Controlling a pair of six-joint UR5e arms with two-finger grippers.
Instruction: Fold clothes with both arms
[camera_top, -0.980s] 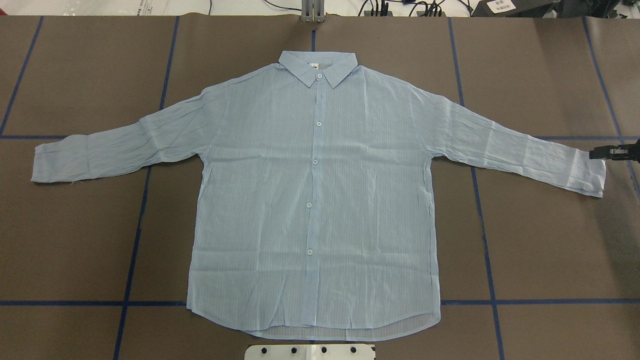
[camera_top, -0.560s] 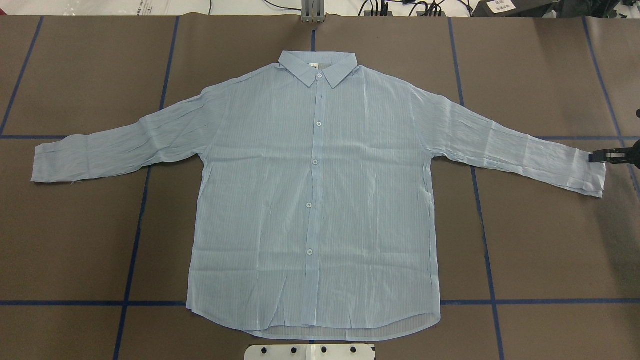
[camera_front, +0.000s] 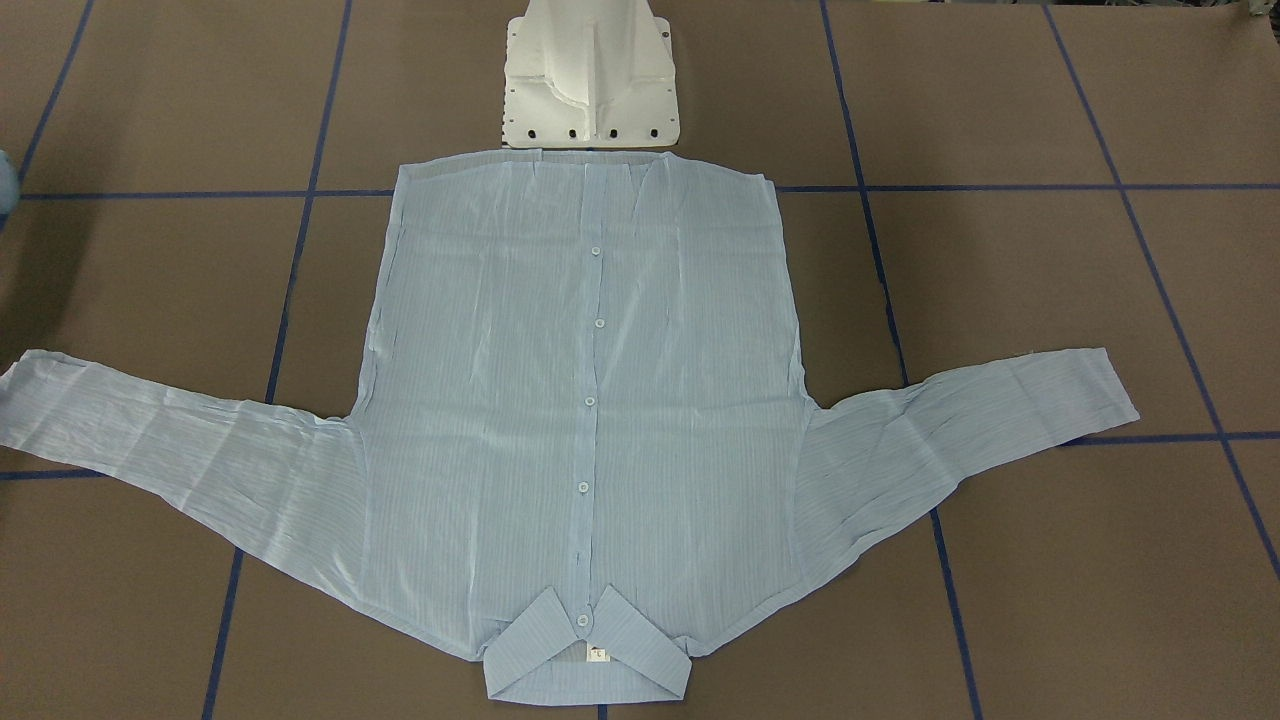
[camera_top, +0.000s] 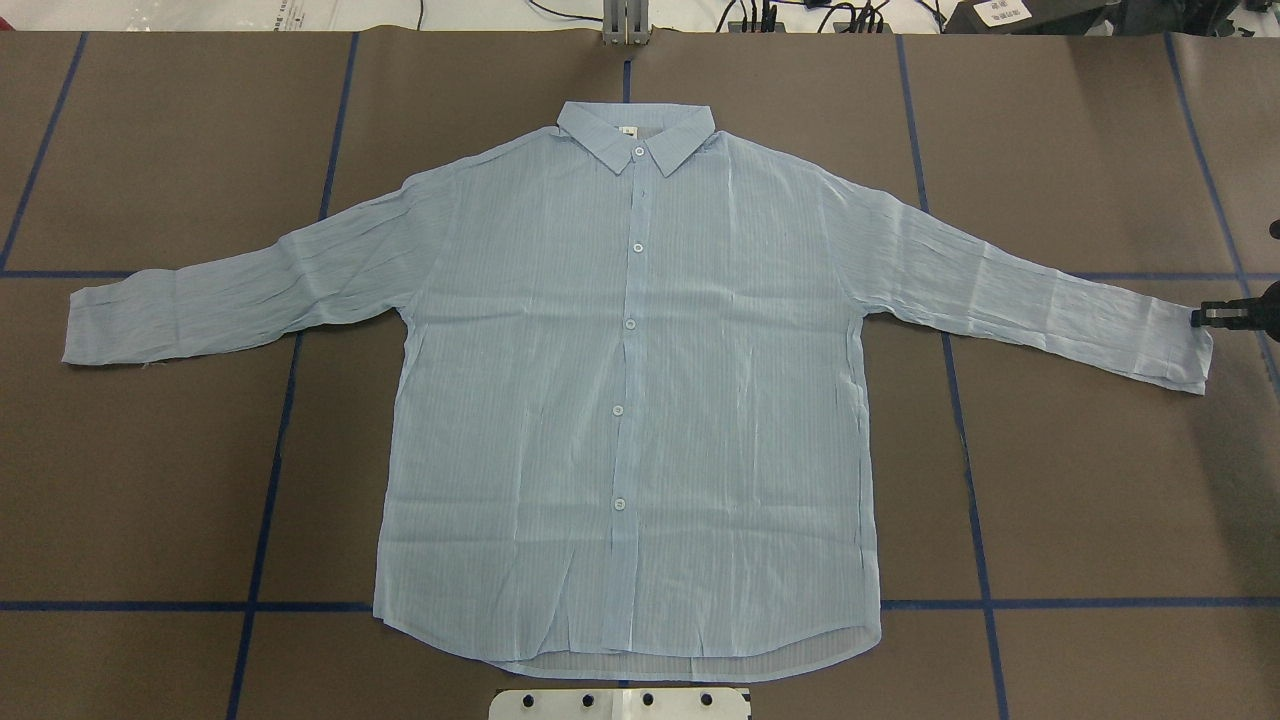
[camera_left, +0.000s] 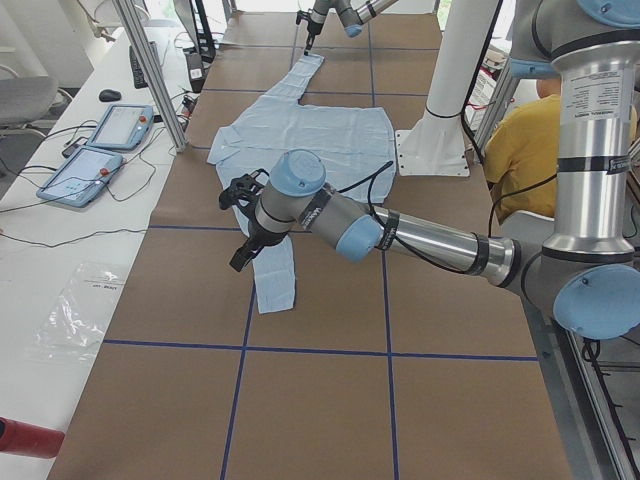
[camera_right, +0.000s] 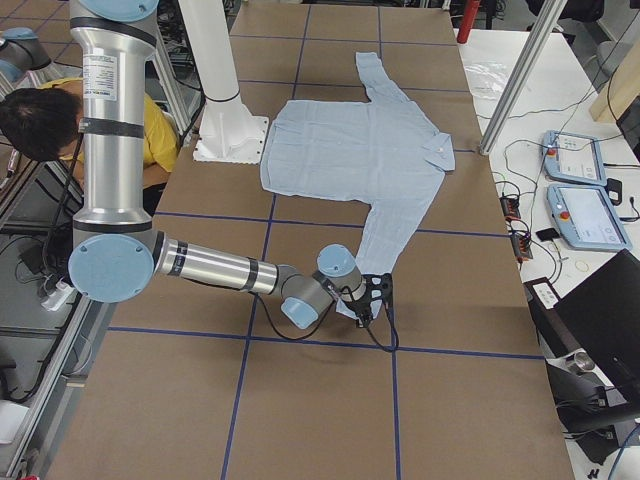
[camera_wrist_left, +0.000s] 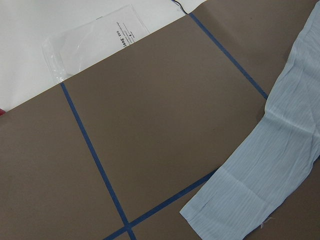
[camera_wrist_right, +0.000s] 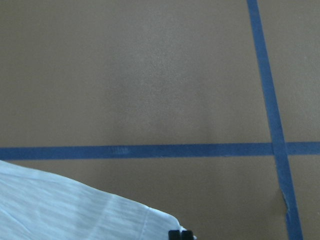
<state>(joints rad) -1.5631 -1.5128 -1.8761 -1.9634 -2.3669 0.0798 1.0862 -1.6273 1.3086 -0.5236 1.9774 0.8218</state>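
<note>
The light-blue shirt (camera_top: 630, 400) lies flat and face up on the brown table, buttoned, collar at the far side and both sleeves spread out. My right gripper (camera_top: 1195, 318) is low at the far corner of the right sleeve's cuff (camera_top: 1185, 345). In the right wrist view its black tips (camera_wrist_right: 181, 234) look closed together beside the cuff corner (camera_wrist_right: 150, 220). Whether they pinch cloth does not show. My left gripper (camera_left: 240, 258) hangs high over the table, clear of the shirt. It shows only in the exterior left view, so I cannot tell whether it is open or shut.
The white pedestal base (camera_front: 590, 80) stands at the near edge by the shirt's hem. Blue tape lines (camera_top: 270, 500) cross the table. A plastic bag (camera_wrist_left: 95, 40) lies beyond the table's far edge, toward the left. Tablets (camera_left: 100, 145) and a person in yellow (camera_left: 525, 140) are alongside.
The right gripper has moved a little toward the near side and outward, settling onto the corner of the right cuff. The shirt has not moved.
</note>
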